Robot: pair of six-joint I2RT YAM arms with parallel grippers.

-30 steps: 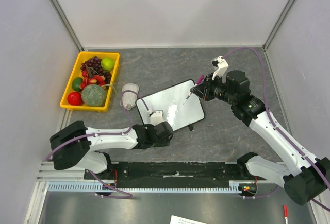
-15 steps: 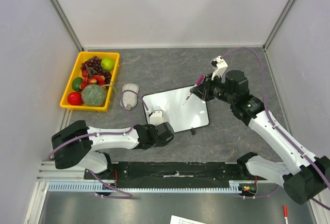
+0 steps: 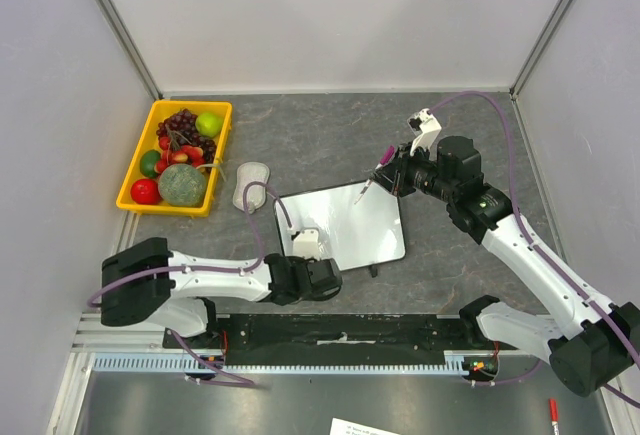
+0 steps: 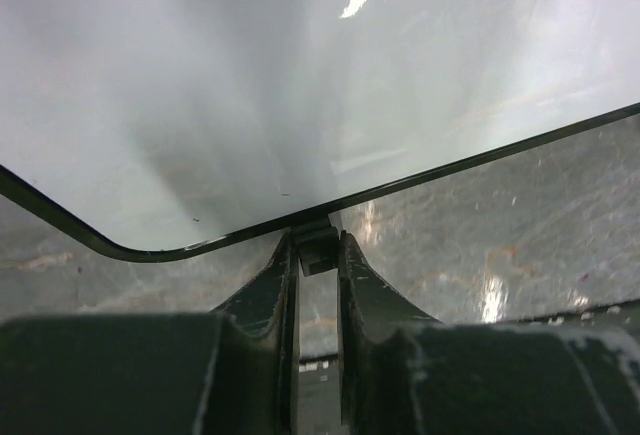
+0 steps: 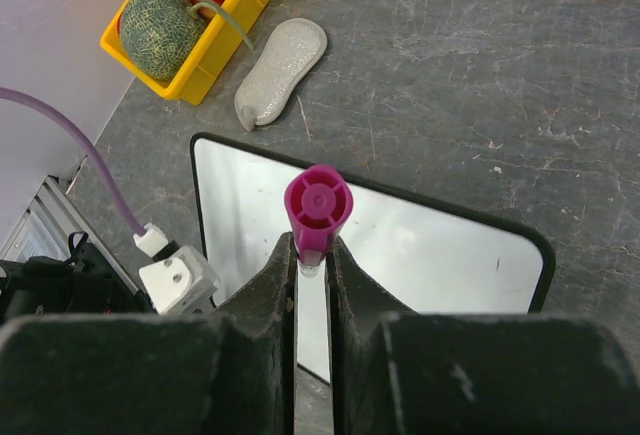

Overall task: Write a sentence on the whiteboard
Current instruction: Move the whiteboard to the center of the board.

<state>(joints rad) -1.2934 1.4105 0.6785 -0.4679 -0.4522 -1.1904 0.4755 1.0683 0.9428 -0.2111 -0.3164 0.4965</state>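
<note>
The whiteboard lies flat in the middle of the table, white with a thin black frame. Its surface is blank in every view; no sentence shows on it. My left gripper is at the board's near left edge, shut on a little black foot under the frame. The board fills the upper part of the left wrist view. My right gripper hovers over the board's far right corner, shut on a magenta marker with its tip pointing down at the board. The marker's end shows above the board.
A grey oval eraser pad lies just beyond the board's far left corner and also shows in the right wrist view. A yellow bin of fruit stands at the far left. Grey walls close in the table.
The board has turned clockwise and slid toward the near edge, pulled by my left gripper, which moved nearer with it. My right gripper with the marker has hardly moved.
</note>
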